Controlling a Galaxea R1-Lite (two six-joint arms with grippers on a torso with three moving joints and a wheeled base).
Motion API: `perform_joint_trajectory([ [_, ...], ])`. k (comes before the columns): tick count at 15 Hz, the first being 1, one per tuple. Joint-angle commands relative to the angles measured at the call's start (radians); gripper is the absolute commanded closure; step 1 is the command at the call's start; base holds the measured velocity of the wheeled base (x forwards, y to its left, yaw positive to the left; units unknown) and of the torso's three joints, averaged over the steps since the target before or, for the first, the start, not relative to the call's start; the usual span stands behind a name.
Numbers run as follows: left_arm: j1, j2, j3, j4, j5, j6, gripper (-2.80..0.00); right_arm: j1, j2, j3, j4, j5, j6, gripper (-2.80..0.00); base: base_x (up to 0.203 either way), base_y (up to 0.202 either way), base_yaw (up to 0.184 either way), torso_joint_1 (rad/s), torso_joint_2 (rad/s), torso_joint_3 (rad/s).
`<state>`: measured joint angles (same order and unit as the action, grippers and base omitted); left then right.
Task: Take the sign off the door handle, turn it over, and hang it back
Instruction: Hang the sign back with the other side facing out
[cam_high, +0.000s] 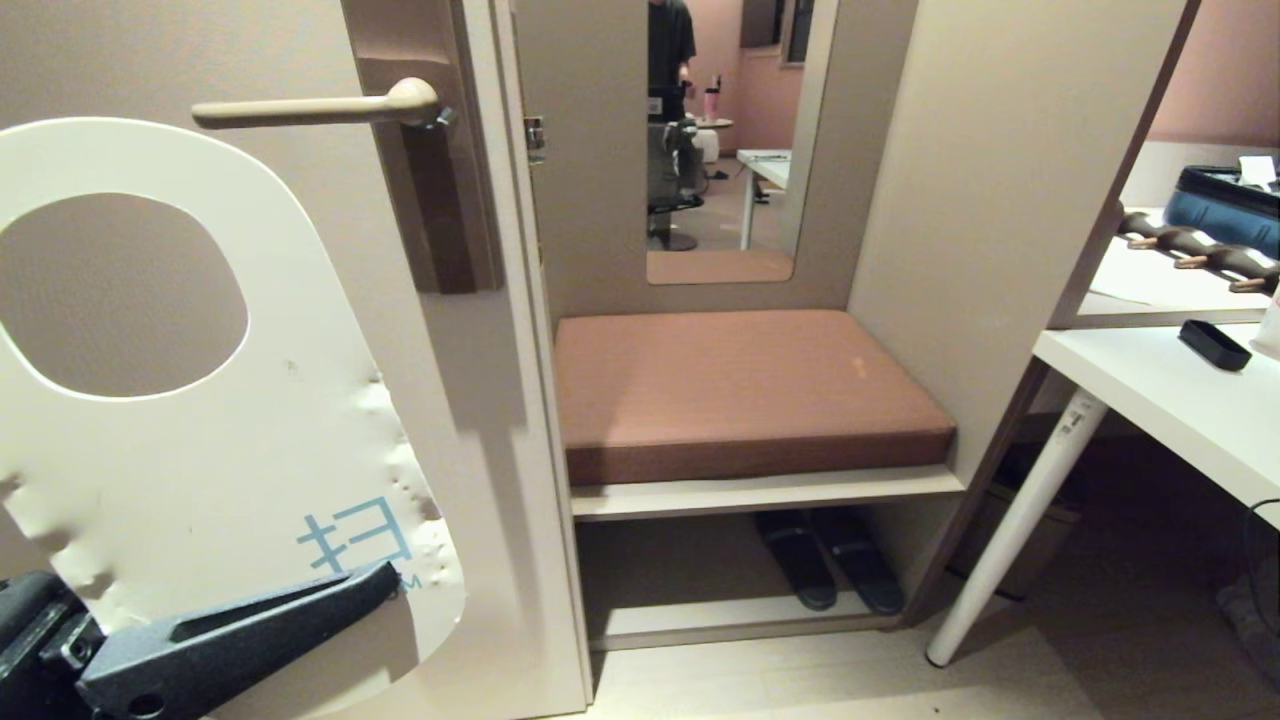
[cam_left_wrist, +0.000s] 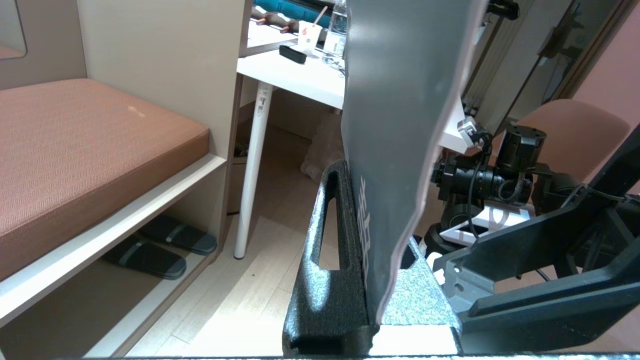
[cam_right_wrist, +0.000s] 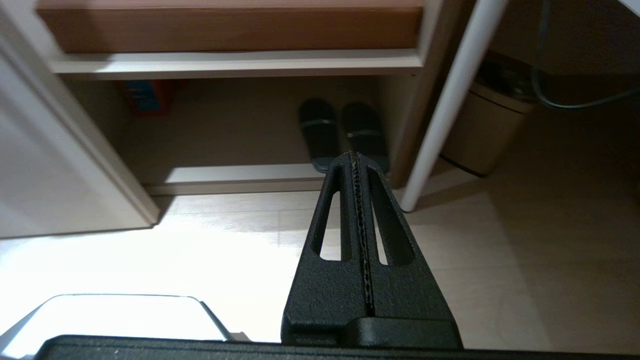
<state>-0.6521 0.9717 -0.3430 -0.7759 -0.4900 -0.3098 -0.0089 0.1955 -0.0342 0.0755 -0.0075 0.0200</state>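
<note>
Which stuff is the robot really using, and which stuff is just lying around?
Using:
white oblong card sign, clamped in the left gripper
cream lever door handle, bare

Lying around:
brown bench cushion
dark slippers
white table

A brown cushion (cam_high: 745, 390) lies on a pale shelf (cam_high: 765, 493) in the alcove, beneath a tall mirror (cam_high: 725, 140) that reflects a standing person (cam_high: 668, 45). Two dark slippers (cam_high: 830, 560) sit side by side on the lower board. To the right stands a white table (cam_high: 1180, 410) carrying a small black box (cam_high: 1213, 345), with a blue case (cam_high: 1225, 205) behind it.
</note>
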Motion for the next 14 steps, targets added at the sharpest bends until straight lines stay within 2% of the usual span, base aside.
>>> perform_joint_trajectory([
  [1,0.000,-0.013,0.004,-0.006,-0.002,-0.002,0.00,0.003,-0.013,0.002,0.003,0.009,0.000,0.00,0.000,0.000,0.000,0.000,0.00,0.000],
  [6,0.000,-0.016,0.011,-0.013,-0.002,-0.003,0.00,0.007,-0.193,0.004,-0.003,0.009,0.000,0.00,0.000,0.000,0.000,0.000,0.00,0.000],
  [10,0.009,-0.018,0.010,-0.013,0.005,0.000,0.00,0.008,-0.195,0.005,-0.005,0.009,0.009,0.00,0.000,0.000,0.000,0.000,0.00,0.000],
  [12,0.063,-0.019,0.004,-0.013,0.015,0.000,0.00,0.009,-0.195,0.005,-0.005,0.009,0.009,0.00,0.000,0.000,0.000,0.000,0.00,0.000],
  [14,0.147,-0.018,-0.019,-0.012,0.020,0.000,0.00,0.009,-0.195,0.005,-0.005,0.009,0.009,0.00,0.000,0.000,0.000,0.000,0.00,0.000],
])
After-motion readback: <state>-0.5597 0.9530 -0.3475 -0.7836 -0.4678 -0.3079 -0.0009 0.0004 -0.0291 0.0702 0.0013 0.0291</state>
